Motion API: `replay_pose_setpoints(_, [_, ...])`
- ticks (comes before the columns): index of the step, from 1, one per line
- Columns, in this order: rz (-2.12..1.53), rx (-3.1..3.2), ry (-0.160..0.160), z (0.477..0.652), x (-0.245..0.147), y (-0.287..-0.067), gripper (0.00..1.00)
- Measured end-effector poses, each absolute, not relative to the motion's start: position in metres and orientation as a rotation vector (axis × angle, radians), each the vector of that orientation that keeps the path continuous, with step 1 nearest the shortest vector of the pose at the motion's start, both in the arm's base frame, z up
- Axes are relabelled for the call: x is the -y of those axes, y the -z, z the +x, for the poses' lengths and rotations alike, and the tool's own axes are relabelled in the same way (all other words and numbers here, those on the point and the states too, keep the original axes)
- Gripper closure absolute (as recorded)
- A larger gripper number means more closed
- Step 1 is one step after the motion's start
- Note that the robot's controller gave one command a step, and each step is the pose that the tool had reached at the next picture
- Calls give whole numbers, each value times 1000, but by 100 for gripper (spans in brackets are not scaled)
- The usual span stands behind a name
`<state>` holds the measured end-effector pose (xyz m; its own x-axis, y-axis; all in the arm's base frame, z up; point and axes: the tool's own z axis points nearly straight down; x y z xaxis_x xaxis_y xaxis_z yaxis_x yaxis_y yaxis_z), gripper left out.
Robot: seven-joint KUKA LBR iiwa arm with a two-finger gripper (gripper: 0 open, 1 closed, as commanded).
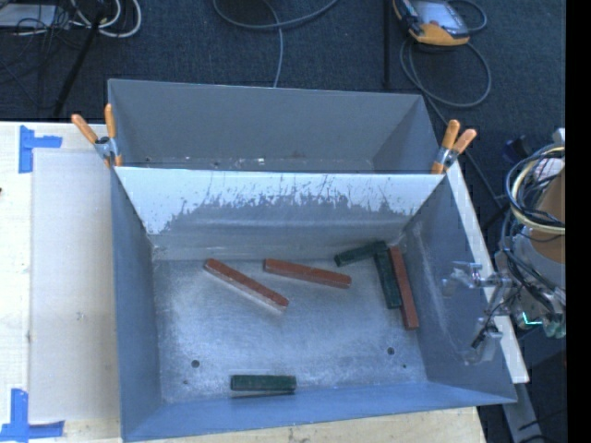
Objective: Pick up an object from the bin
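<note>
Hovering by right rim (471,233), end effector (480,307); brown bar (404,289) nearby

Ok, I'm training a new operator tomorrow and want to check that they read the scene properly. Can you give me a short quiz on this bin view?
1. How many reddish-brown bars lie in the bin?
2. True or false: the gripper is over the middle of the bin's floor.
3. Which thing lies alone, nearest the bin's front wall?
A) a reddish-brown bar
B) a dark green block
C) a yellow ball

Key:
1. Three: two near the middle and one by the right wall.
2. False: it is at the bin's right wall.
3. B.
</note>
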<state>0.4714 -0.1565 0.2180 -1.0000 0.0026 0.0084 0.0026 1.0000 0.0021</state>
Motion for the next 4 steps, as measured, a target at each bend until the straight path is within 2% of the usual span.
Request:
replay_pose_setpoints(1, [182, 3135, 5, 555, 112, -112, 0])
replay_pose_setpoints(2, [292, 3134, 4, 604, 43, -69, 0])
replay_pose_setpoints(3, [289, 3141, -1, 605, 46, -74, 100])
replay_pose_setpoints(4, [165, 3148, -2, 615, 65, -199, 100])
